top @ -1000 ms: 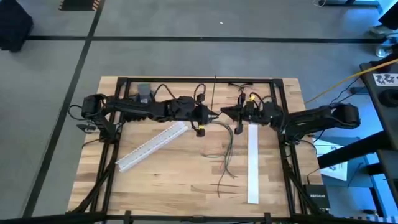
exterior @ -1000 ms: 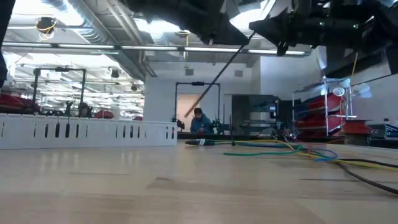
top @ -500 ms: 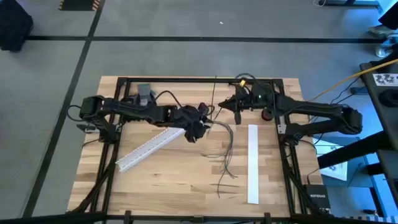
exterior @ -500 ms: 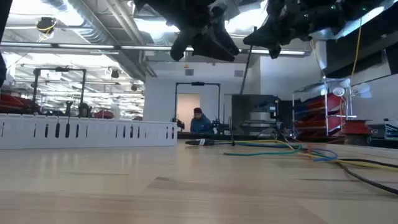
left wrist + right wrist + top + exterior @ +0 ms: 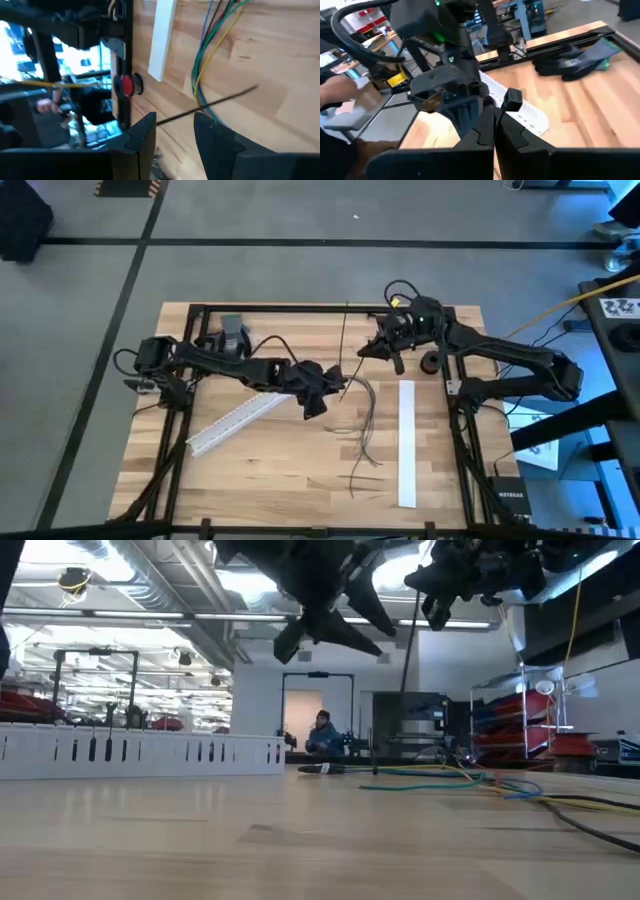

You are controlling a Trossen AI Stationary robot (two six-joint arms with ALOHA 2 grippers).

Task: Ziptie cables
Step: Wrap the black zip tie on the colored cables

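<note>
Right claw [image 5: 366, 350] pressed together on a thin black tie [image 5: 342, 330], raised over the desk's [image 5: 250, 470] far edge. Left claw [image 5: 322, 392] spread, empty, near it. Cables [image 5: 365, 415] lie loose on desk below. Risk: tie slips or swings before the left claw catches it; cables stay unbundled.

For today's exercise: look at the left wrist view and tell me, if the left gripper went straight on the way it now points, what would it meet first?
Probably the thin dark strand crossing just ahead of the open left gripper. Beyond it lie the cables on the wooden table, then the white strip. Depth is unclear, so the strand may sit above the gripper's line.
</note>
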